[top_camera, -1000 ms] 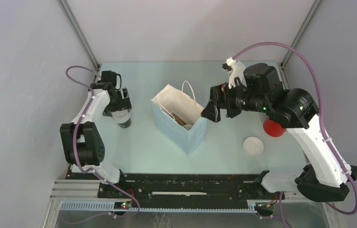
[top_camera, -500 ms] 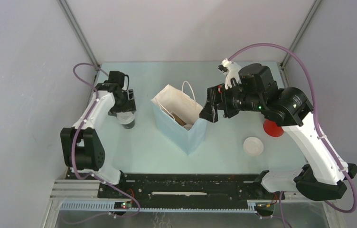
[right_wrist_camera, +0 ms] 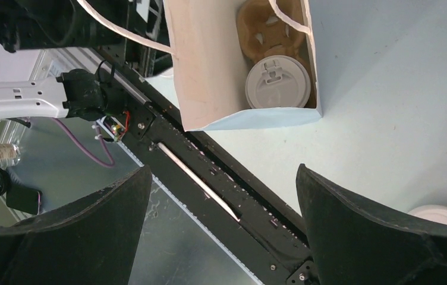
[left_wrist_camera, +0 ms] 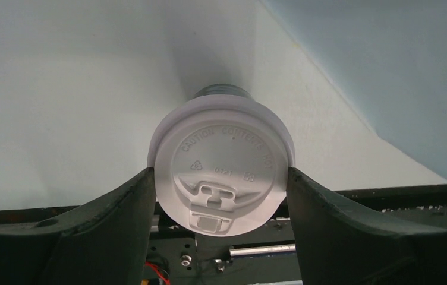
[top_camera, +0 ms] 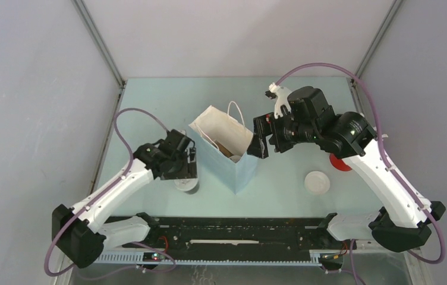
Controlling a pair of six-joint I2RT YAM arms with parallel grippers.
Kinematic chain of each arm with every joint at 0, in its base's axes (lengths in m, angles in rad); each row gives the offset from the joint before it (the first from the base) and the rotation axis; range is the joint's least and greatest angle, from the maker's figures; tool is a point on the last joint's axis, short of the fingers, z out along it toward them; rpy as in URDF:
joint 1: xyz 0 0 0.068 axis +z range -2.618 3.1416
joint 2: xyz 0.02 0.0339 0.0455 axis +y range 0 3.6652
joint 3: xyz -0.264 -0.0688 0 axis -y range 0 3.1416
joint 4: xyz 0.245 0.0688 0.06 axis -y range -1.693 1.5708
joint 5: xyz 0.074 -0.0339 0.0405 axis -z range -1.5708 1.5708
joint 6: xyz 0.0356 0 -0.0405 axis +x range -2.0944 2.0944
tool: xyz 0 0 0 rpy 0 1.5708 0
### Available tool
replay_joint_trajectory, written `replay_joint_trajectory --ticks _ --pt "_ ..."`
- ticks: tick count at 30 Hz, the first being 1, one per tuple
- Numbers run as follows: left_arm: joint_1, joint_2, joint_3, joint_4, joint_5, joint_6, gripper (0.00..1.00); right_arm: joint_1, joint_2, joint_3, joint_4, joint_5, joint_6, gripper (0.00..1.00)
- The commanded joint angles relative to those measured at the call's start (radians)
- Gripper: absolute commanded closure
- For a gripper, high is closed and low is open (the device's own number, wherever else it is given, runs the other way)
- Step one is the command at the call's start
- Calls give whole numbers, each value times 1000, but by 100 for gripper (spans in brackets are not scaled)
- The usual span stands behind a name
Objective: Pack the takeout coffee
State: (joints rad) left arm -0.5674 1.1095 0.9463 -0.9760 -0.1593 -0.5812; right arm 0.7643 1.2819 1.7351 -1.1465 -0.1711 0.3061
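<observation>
A dark coffee cup with a white lid (left_wrist_camera: 221,169) stands on the table just left of the light-blue paper bag (top_camera: 236,169). My left gripper (top_camera: 184,174) is shut on it, fingers (left_wrist_camera: 132,208) pressing both sides of the lid; the cup shows below it in the top view (top_camera: 187,185). The bag is open and holds a second lidded cup (right_wrist_camera: 277,83) in a brown cardboard carrier (right_wrist_camera: 267,27). My right gripper (top_camera: 261,138) is open and empty, hovering above the bag's right edge; in its wrist view (right_wrist_camera: 222,178) the jaws stand wide apart.
A red cup (top_camera: 343,161) stands at the right, partly behind my right arm. A loose white lid (top_camera: 317,182) lies in front of it, also seen in the right wrist view (right_wrist_camera: 441,215). The black rail (top_camera: 233,228) runs along the near edge.
My left arm has swung from the back left toward the near side, carrying the cup to the bag's left side. My right gripper has edged slightly left over the bag.
</observation>
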Motion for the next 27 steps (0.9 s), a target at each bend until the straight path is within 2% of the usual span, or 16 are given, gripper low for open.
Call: replay_joint_trajectory --ticks 1,7,12,15,24,27 --pt "-109 -3 -36 27 -61 -151 34 34 -42 -22 56 -5 34 0" --pt "-131 19 -66 47 -69 -136 26 122 -38 -23 40 60 64 0" --pt "-132 6 -80 65 -54 -125 8 198 -40 -26 20 135 95 0" --pt "-132 -12 -71 63 -44 -120 3 244 -35 -23 14 166 110 0" --pt "-129 -218 86 -76 -57 -134 0 468 95 35 24 292 109 0" --pt "-128 -263 206 -191 -128 -138 0 538 181 65 50 333 99 0"
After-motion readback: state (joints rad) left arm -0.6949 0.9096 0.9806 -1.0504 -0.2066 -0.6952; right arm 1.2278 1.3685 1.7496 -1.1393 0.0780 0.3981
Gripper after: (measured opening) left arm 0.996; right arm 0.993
